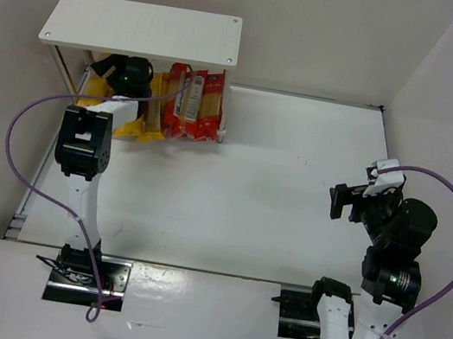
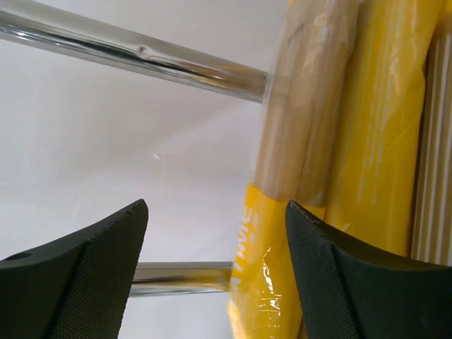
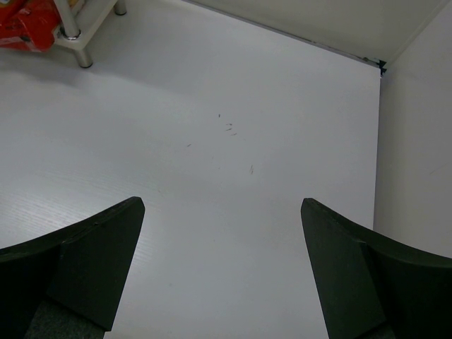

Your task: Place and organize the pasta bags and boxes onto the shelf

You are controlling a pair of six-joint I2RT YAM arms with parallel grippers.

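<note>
Left pincer (image 2: 215, 205) under near edge of shelf (image 1: 142, 27), wide, gripping nothing, yellow pack (image 2: 374, 127) just beside one finger. Right pincer (image 3: 222, 201) wide, empty, over tabletop (image 1: 276, 187), well apart from shelf.

We saw glossy yellow plastic film on the pasta packs (image 2: 374, 141), with a clear, crinkled window. The rail (image 2: 141, 53) was polished, mirror-bright metal. On the left gripper (image 2: 217, 208) the pads (image 2: 99, 275) looked matt black and finely grained. The table (image 3: 247, 176) looked smooth matt white.
</note>
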